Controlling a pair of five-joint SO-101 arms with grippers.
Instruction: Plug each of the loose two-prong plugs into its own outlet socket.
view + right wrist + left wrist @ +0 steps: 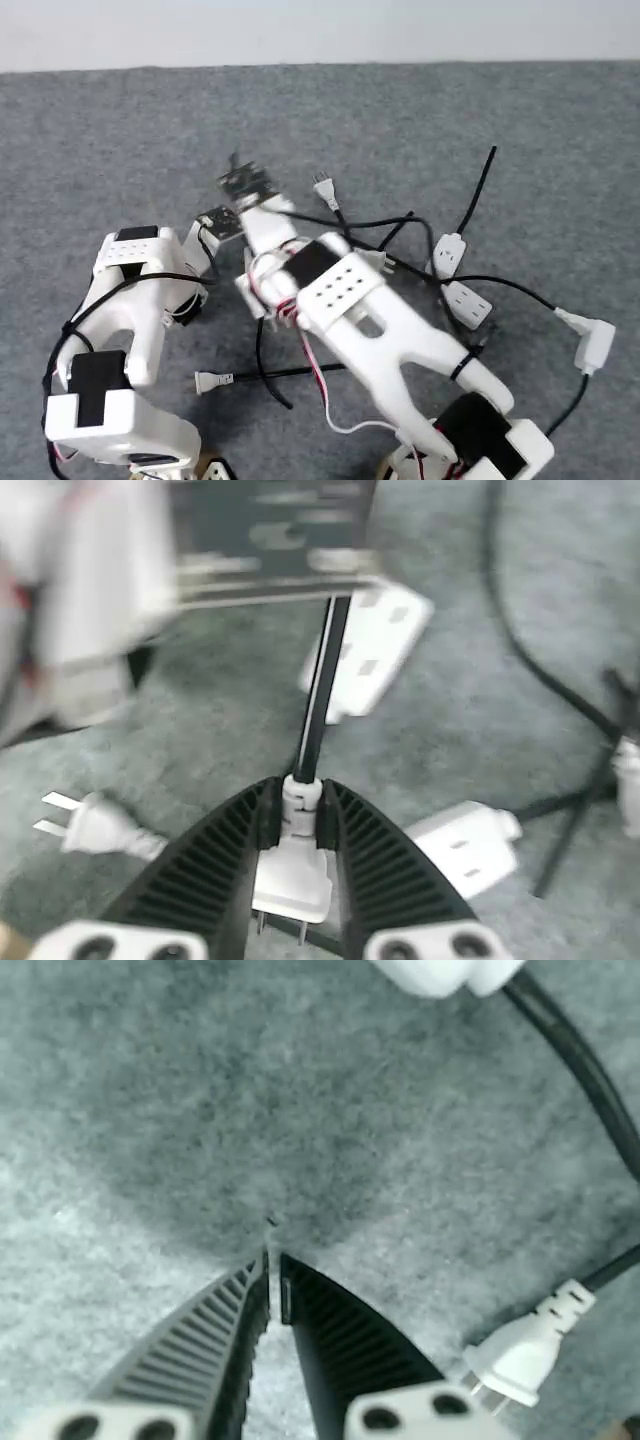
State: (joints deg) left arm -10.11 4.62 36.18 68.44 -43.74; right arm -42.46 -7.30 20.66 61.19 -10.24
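Surface (520,120): grey felt, meeting a pale wall (300,30) at the far edge. Left claw (274,1260): clenched, holding nothing. Right claw (298,792): grasping a white plug (292,880).

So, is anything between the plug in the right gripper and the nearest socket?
Yes: the gripper's own right-hand finger separates the plug in the right gripper from the nearest socket. Its own cord runs past the farther socket.

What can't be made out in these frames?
- Left wrist view: white body cut off by the frame edge; plug or outlet, cannot tell.
- Right wrist view: blurred dark part beyond the right gripper; unidentifiable.
- High view: cords pass under an arm; which plug each belongs to is hidden.
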